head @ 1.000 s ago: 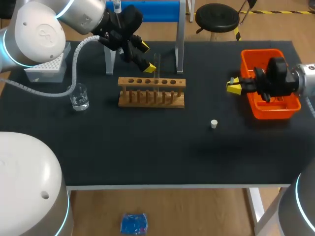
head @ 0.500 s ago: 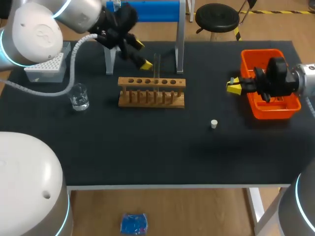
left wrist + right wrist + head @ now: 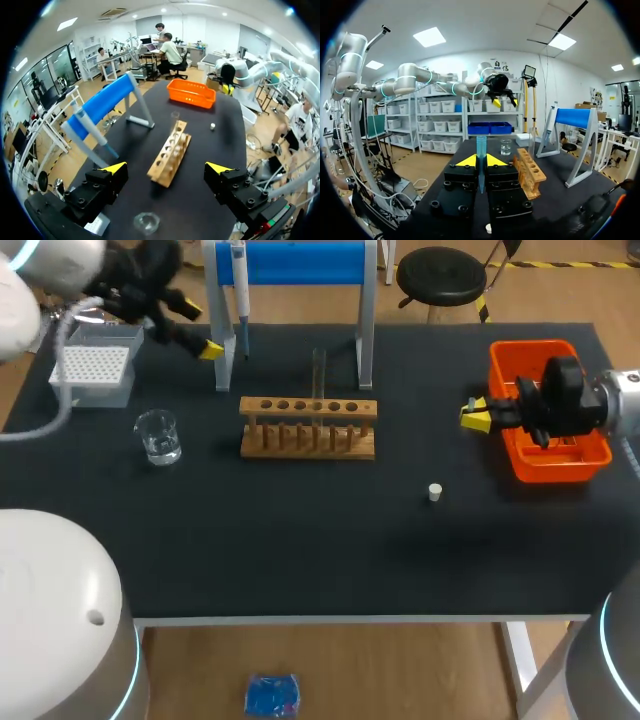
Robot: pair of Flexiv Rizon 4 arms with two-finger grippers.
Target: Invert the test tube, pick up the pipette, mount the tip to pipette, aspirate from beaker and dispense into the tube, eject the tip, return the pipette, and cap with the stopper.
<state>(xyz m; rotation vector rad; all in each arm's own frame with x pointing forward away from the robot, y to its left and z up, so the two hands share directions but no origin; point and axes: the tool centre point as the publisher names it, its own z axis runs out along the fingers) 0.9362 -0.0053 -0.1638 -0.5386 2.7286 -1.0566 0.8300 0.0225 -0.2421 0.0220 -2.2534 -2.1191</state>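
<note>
Pipette pickup looks to be the step in hand: my left gripper (image 3: 197, 329) hovers with its yellow-tipped fingers spread wide and empty beside the blue stand (image 3: 300, 262), where the slender white pipette (image 3: 240, 285) hangs. I judge the next move calls for squaring those fingers around its smooth barrel. The clear glass test tube (image 3: 318, 368) stands upright in the holed wooden rack (image 3: 308, 430). A glass beaker (image 3: 158, 435), a perforated tip box (image 3: 92, 368) and a small white stopper (image 3: 435, 492) sit on the black table (image 3: 300, 540). My right gripper (image 3: 474, 416), by the orange bin (image 3: 520, 348), is closed on a slim blue tip (image 3: 481, 150).
</note>
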